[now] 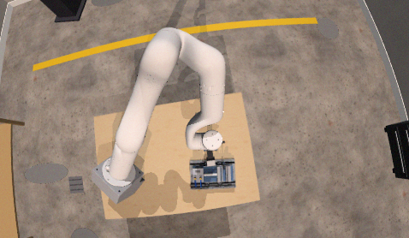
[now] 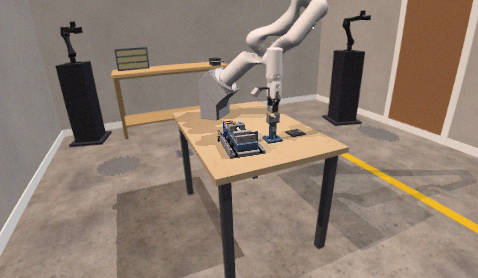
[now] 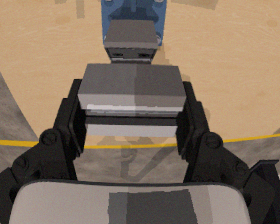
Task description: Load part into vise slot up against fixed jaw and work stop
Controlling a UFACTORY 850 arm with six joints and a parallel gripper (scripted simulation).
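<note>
While the arm (image 2: 272, 55) reaches down over the table (image 2: 292, 155), its gripper (image 3: 132, 115) is clamped on the gray block (image 3: 132, 90), one black finger (image 3: 192, 123) on each side. The block is up in the air, off the table. Right under it stands the V-block (image 3: 132, 19) with its blue base. The vise (image 2: 240, 138) sits just beside the V-block, nearer the table's front edge. A small dark plate (image 2: 295, 133) lies on the V-block's other side.
</note>
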